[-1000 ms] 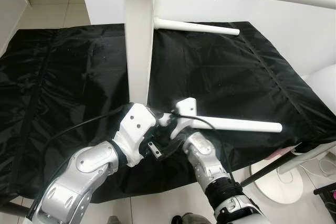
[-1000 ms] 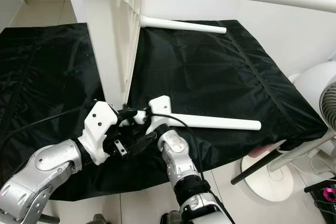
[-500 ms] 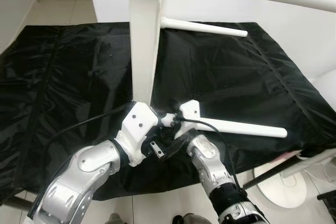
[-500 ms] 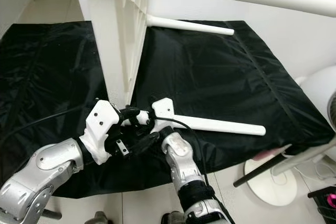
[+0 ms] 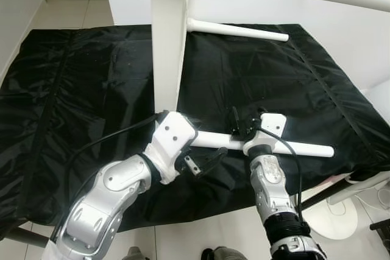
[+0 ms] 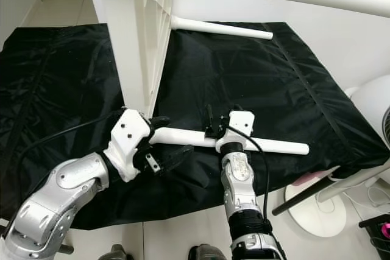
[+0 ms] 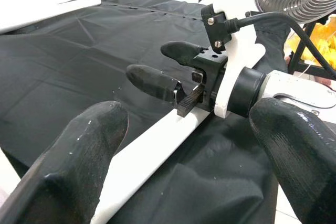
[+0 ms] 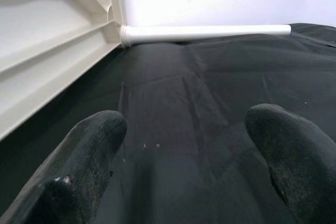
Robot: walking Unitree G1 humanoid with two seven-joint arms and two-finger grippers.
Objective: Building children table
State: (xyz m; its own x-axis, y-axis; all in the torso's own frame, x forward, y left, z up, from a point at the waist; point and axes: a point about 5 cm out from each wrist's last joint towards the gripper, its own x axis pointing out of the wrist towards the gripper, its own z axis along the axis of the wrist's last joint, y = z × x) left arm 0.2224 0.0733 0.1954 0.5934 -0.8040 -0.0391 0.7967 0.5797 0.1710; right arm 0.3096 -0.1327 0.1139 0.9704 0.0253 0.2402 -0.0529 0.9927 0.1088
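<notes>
Our left gripper [image 5: 204,158] is raised above the black fabric sheet [image 5: 79,108] with its two black fingers spread, one either side of the near end of a long white cylindrical table leg [image 5: 292,147]. From the left eye view, that leg lies flat across the sheet with its long axis running sideways, from our left gripper toward our right. Our right gripper [image 5: 241,127] rests over the leg's middle, fingers parted and pointing away from us. Just beyond our left gripper the white plastic tabletop [image 5: 167,35] stands on edge. A second white leg [image 5: 237,30] lies at the far side. In the right eye view the layout is the same: our right gripper is the nearer one to the leg's free end. In the left wrist view, the leg passes between our spread left fingertips [image 7: 73,145] without being pinched, and our right gripper sits further along it. In the right wrist view, the open right fingertips [image 8: 84,145] frame bare sheet and the far leg. We judge the leg's near end is already at the tabletop's corner.
</notes>
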